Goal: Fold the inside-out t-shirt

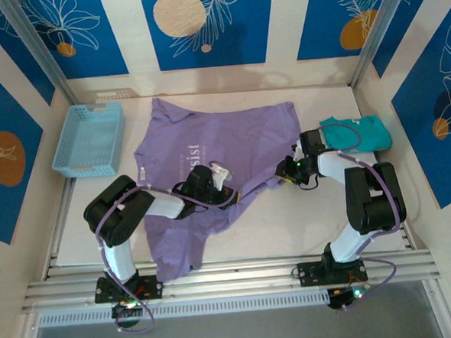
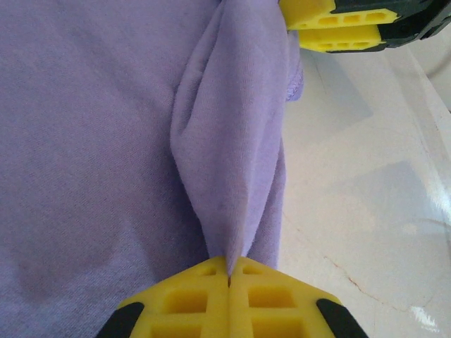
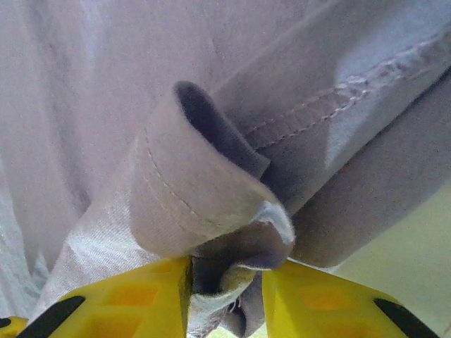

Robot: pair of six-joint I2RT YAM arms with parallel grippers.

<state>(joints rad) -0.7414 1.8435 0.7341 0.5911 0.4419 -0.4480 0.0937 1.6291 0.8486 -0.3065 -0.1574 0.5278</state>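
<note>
Where bunched, t-shirt (image 2: 91, 141) in left pincer (image 2: 229, 266)

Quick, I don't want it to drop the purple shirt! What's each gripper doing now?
Left gripper: closed, pinching the t-shirt.
Right gripper: slightly apart, with the t-shirt hem bunched in between; whether it grips cannot be told.

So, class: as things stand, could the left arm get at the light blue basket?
Probably yes, though not freely. Nothing stands between the left gripper and the light blue basket, but that gripper is shut on the lavender t-shirt, so it would drag the cloth unless it lets go.
</note>
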